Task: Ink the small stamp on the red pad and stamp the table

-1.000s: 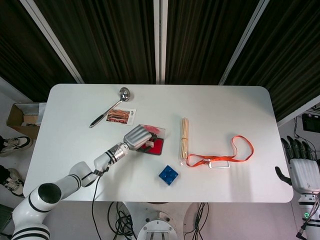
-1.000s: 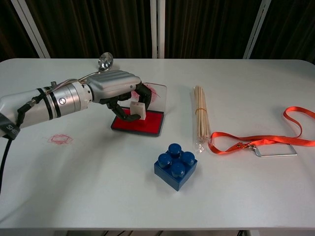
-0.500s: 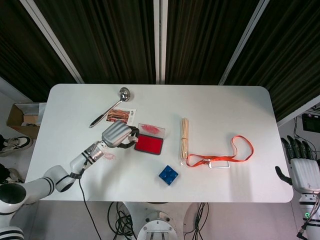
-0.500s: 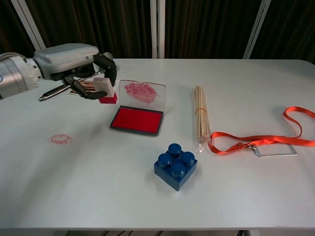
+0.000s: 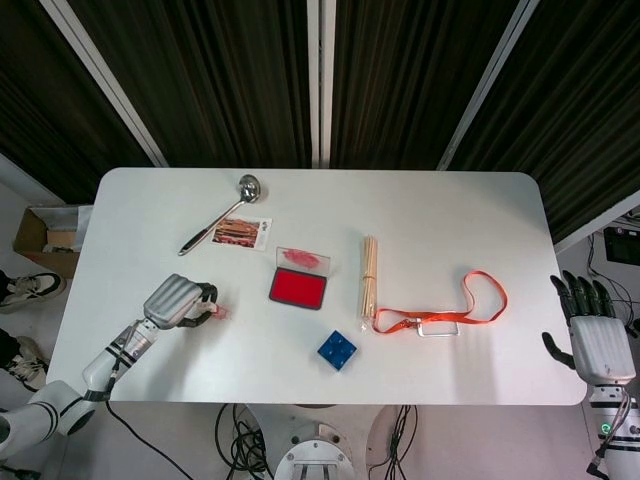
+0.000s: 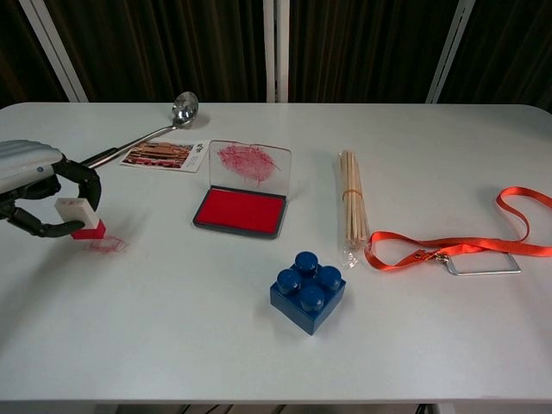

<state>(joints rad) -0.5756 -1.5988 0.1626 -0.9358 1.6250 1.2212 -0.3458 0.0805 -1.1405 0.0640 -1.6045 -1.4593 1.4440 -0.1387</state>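
Scene: a white table (image 5: 420, 215) seen from above and from the chest.
Left hand (image 6: 34, 185): holds the small stamp (image 6: 78, 217) between thumb and fingers, near the table's left edge, red face down.
What changed: a second ago this hand had the stamp on the red ink pad (image 6: 241, 210); it has since swung left, well clear of the pad.
Stamp position: just beside a faint red mark (image 6: 108, 246) on the table; contact cannot be told.
Task meaning: inking looks done; pressing comes next.
Right hand (image 5: 592, 335): empty, fingers apart, off the right edge.
Other items: ladle (image 5: 216, 226), blue brick (image 6: 308, 290).
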